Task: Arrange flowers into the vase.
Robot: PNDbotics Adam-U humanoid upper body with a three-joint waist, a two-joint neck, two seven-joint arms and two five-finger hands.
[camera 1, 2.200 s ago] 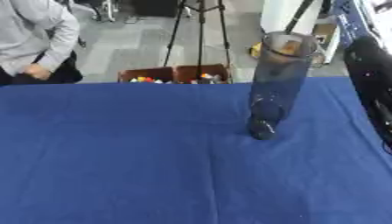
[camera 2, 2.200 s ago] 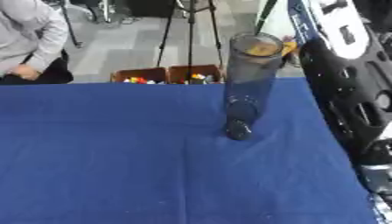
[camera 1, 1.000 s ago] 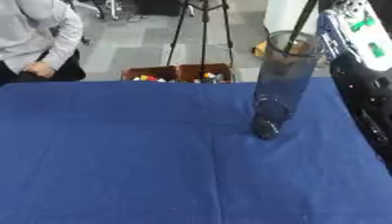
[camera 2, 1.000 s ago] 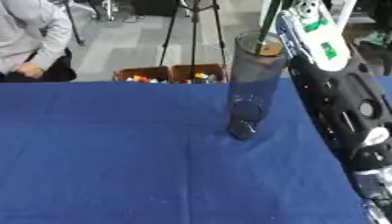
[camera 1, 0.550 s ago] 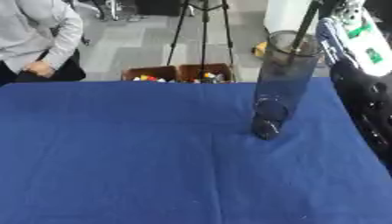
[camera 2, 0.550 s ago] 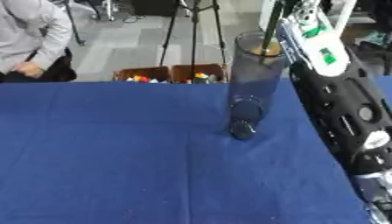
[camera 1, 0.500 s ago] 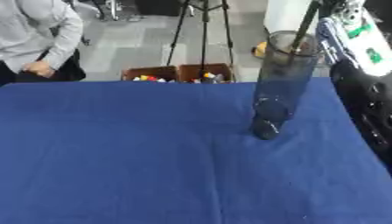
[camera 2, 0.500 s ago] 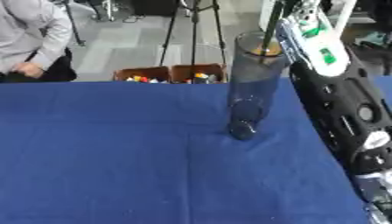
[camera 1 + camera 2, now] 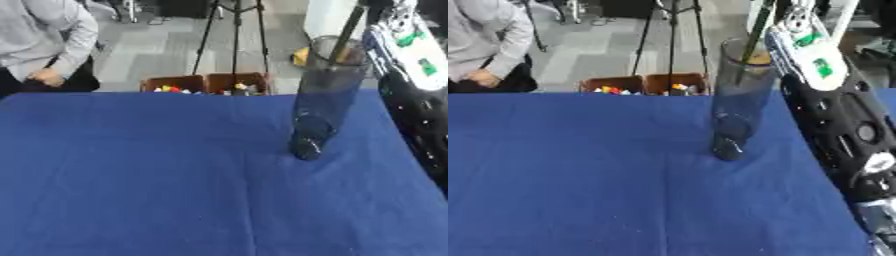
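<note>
While the right arm reaches over it, tall clear vase upright on blue table, green stem entering its mouth.
Risk: forearm beside glass could tip it. Hand unseen, fingers cannot be told. Right eye shows full forearm; left eye crops it.

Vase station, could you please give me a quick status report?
Right arm raised beside vase; hands not visible. Dark stem entering vase mouth. Blue cloth around it.
</note>
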